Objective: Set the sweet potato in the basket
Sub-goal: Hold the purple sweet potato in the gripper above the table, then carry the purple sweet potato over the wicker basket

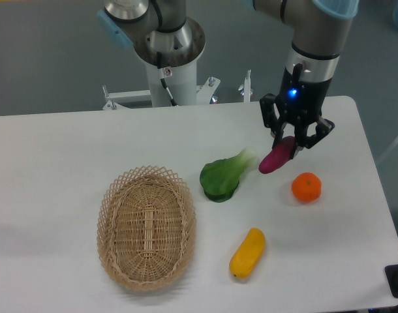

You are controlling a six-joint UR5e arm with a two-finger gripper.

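Observation:
The magenta-purple sweet potato (276,157) hangs tilted in my gripper (290,147), which is shut on its upper end, holding it above the table at the right. Its lower tip points down-left toward the green leafy vegetable. The oval tan wicker basket (109,207) sits on the table at the lower left, with nothing in it, well away from the gripper.
A green bok choy (224,176) lies between the gripper and the basket. A round orange (306,187) sits just right and below the gripper. A yellow oblong fruit (247,253) lies near the front. The arm's base (168,62) stands behind the table.

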